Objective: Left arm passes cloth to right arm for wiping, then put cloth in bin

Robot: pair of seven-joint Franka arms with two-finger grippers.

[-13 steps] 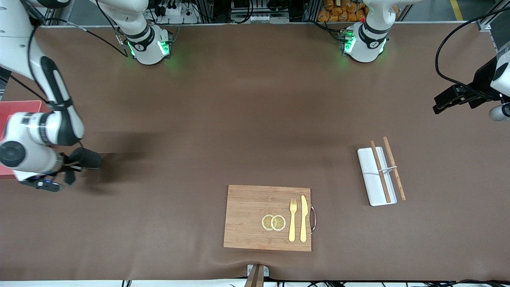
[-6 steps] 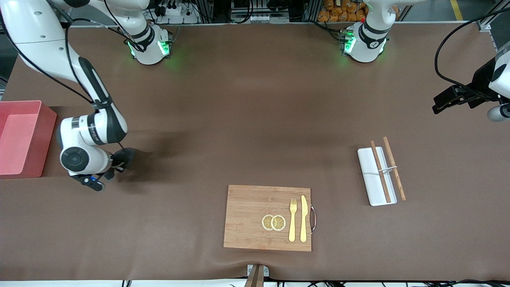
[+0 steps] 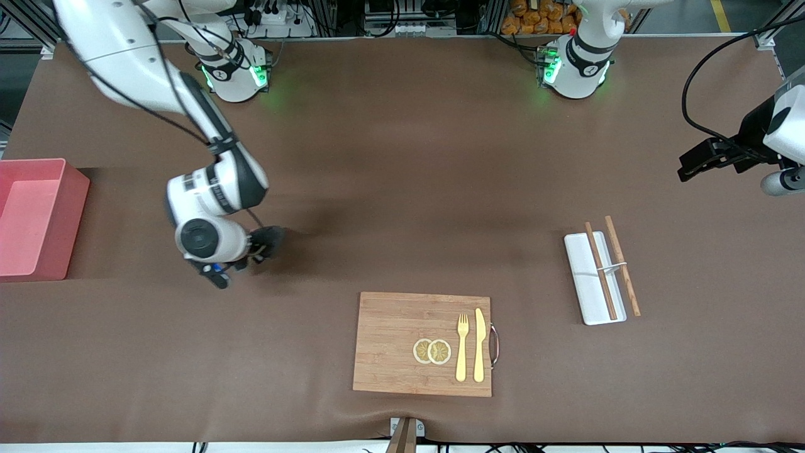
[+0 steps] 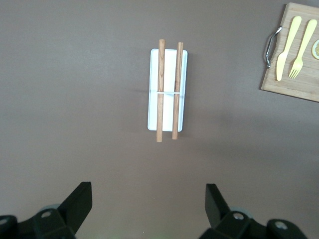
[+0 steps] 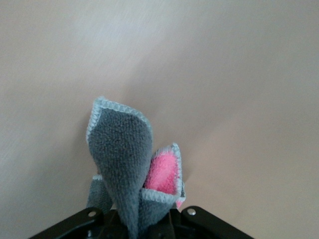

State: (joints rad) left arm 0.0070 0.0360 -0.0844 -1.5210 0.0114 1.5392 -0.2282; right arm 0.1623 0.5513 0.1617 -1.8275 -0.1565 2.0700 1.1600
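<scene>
I am holding the right gripper (image 3: 251,251) low over the bare brown table (image 3: 390,176), its fingers clamped on the cloth (image 3: 269,238), between the bin (image 3: 38,217) and the wooden cutting board (image 3: 402,327). On the right wrist feed I am seeing the cloth (image 5: 122,164) sticking out from the gripper, grey with a pale stitched edge and a pink inner face showing at one fold. The pink-red bin is sitting at the right arm's end of the table, well apart from the cloth. The left gripper (image 3: 695,165) is waiting up in the air at the left arm's end of the table, and on its wrist feed I am reading its fingers (image 4: 79,201) spread wide apart, holding nothing, with the white tray (image 4: 168,89) and its two wooden chopsticks (image 4: 160,89) in view below. The board is carrying a yellow fork (image 3: 462,347), a yellow knife (image 3: 480,345) and two lemon slices (image 3: 432,351).
</scene>
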